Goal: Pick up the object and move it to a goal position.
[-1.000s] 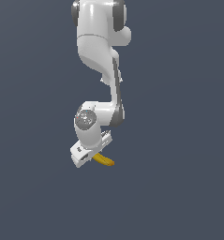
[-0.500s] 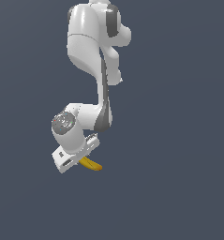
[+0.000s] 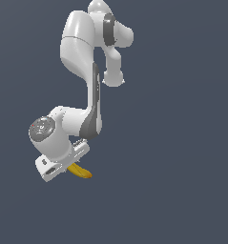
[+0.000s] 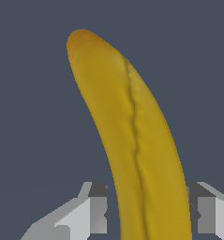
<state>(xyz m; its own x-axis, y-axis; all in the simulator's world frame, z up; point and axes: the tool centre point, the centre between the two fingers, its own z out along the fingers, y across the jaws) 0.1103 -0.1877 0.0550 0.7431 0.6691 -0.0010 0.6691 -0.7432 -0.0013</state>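
Yellow banana clamped between the gripper fingers, orange-brown end outward.

exterior view distant on arm, wrist view close, both showing banana

**No legible writing in either view**

No text, label, brand mark, number or sign can be read in either picture. The glossy white jointed robot arm carries no lettering or logo on its shells; the round grey cap on its lower joint shows only a tiny reddish speck, too small to make out as any character. The small curved yellow banana with the orange-brown end has a plain skin with a crease along it and no sticker. The pale grey hand bears no markings on the finger parts that show. The flat dark blue-grey background holds no writing.
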